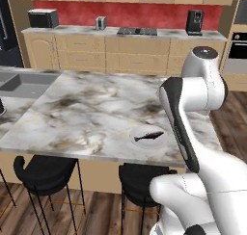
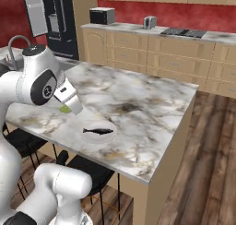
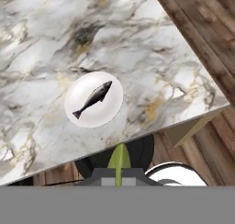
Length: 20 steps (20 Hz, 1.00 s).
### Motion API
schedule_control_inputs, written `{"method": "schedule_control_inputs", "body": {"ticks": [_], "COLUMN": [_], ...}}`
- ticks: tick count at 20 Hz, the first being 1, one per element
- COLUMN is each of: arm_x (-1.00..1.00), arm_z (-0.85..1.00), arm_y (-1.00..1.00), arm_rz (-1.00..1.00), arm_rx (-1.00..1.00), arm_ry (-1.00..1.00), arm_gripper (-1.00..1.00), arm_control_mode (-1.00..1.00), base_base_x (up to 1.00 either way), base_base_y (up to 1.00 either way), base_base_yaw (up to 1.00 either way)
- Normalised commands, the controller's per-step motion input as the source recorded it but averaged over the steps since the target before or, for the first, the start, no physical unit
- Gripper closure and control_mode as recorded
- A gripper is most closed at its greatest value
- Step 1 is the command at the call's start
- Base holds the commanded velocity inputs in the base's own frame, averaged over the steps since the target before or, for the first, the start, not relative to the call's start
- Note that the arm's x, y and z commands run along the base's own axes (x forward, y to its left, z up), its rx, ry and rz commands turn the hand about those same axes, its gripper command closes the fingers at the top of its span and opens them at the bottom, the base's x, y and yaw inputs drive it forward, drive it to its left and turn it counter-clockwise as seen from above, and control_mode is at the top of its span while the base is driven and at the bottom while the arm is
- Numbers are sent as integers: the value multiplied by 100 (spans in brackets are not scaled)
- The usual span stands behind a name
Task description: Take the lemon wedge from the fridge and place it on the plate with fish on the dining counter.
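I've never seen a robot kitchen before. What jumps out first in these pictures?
A big white robot arm leans over a broad white-grey marbled stone counter. Near the counter's front edge sits a small round white plate bearing a thin dark fish. The arm's pincer is shut on a tiny yellow-green lemon wedge, apart from the plate.

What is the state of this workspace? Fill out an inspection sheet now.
Surface: dining counter, white-grey marble with dark veins.
Job's things: plate with fish near the counter's front edge; lemon wedge pinched in the tool, not yet over the plate. Fridge in the far corner.
Clutter: nothing seen near the plate.
Grippers: tool shut on the wedge, above the counter's edge.
Cables: nothing seen.
Surroundings: black stools under the counter, sink, wood floor, back cabinets with toaster.
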Motion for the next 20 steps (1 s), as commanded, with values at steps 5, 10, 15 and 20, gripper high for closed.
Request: {"method": "schedule_control_inputs", "body": {"ticks": [5, 10, 15, 20], "arm_x": [5, 20, 100, 100], "arm_z": [-58, -18, -61, -60], "arm_y": [-21, -7, 5, 23], "arm_rz": [-7, -2, -13, -16], "arm_rx": [15, 4, 0, -1], "arm_ry": [7, 0, 0, 0], "arm_gripper": [100, 100, 100, 100], "arm_control_mode": [-100, -100, -100, -100], "base_base_x": [0, 0, 0, 0], "base_base_y": [0, 0, 0, 0], "base_base_yaw": [0, 0, 0, 0]}}
